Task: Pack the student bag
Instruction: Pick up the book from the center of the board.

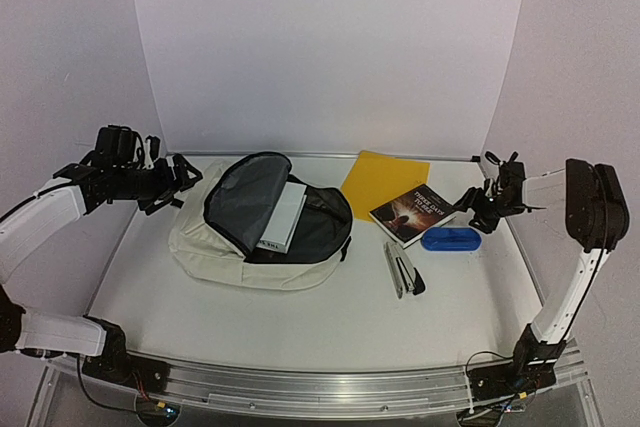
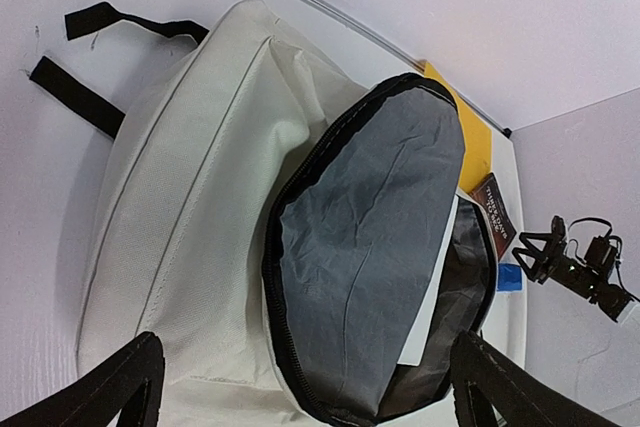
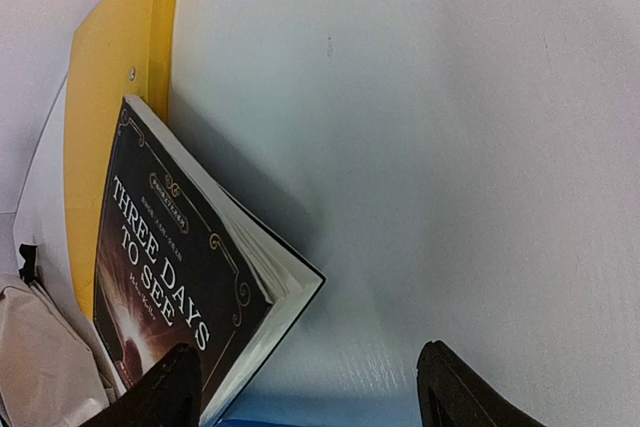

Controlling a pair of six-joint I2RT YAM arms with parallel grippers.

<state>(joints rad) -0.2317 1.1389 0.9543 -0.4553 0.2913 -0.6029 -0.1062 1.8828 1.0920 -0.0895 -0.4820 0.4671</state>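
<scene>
Bag: the student bag (image 1: pixel 215 252) lies flat on the left-middle of the surface (image 1: pixel 300 317). Its main mouth is unzipped and the grey-lined flap is thrown back.
Inside the mouth: a white book (image 1: pixel 283 217) lies in the bag, its end within the zip line.
Risk at the mouth: anything pushed in next may jam against that white book. It could also shove the soft bag along, since nothing pins it down.
Left pincer (image 1: pixel 190 179): spread wide and empty, hovering by the bag's top edge and touching nothing.
Risk on the left: the flap is unsupported, so it may flop over the mouth and block entry.
Dark book (image 1: pixel 413 213): right of the bag, overlapping a yellow folder (image 1: pixel 383 182). Its near corner seems raised off the surface.
Blue case (image 1: pixel 451 239): right against the dark book's lower edge; I cannot tell whether the book rests on it.
Right pincer (image 1: pixel 468 205): wide open with nothing in it, just beside the dark book's corner.
Risk on the right: pinching only a cover may let the pages fan open. Lifting the book may drag the folder or knock the case.
Silver and black tool (image 1: pixel 404 272): lies apart, nearer the arms, and seems safe for now.
</scene>
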